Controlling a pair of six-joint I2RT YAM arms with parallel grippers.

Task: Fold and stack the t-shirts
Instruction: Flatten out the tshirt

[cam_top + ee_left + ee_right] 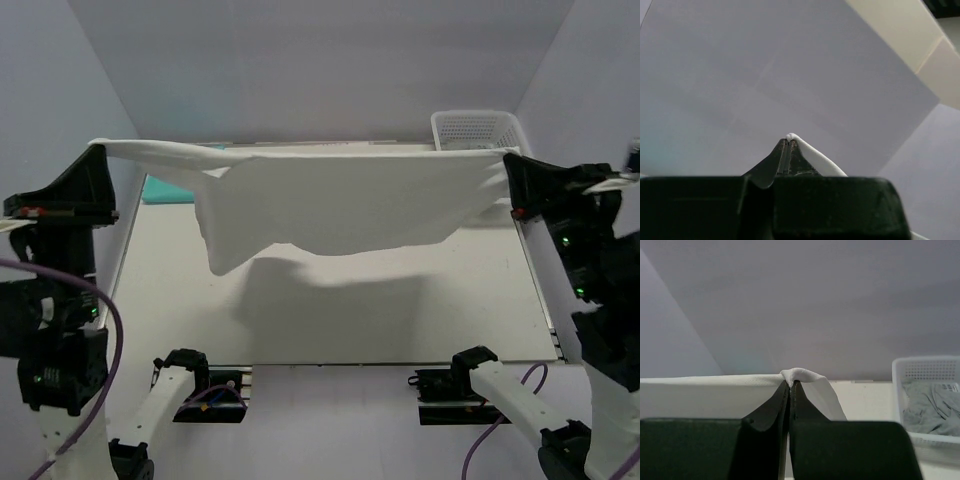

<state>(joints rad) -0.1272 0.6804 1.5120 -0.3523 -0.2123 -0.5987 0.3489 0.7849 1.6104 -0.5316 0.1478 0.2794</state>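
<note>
The white t-shirt (340, 205) hangs stretched in the air between my two grippers, well above the table. My left gripper (97, 150) is shut on its left end; in the left wrist view (788, 140) a white fold of cloth (815, 157) pokes out past the closed tips. My right gripper (510, 160) is shut on its right end; in the right wrist view (791, 382) the shirt's hem (715, 380) runs off to the left. The teal-turquoise t-shirt (165, 190) lies on the table at the back left, mostly hidden behind the white one.
A white mesh basket (478, 128) stands at the back right corner; the right wrist view shows its wall (927, 367) with grey cloth (930, 407) inside. The light table (400, 320) lies below the shirt, with white walls around.
</note>
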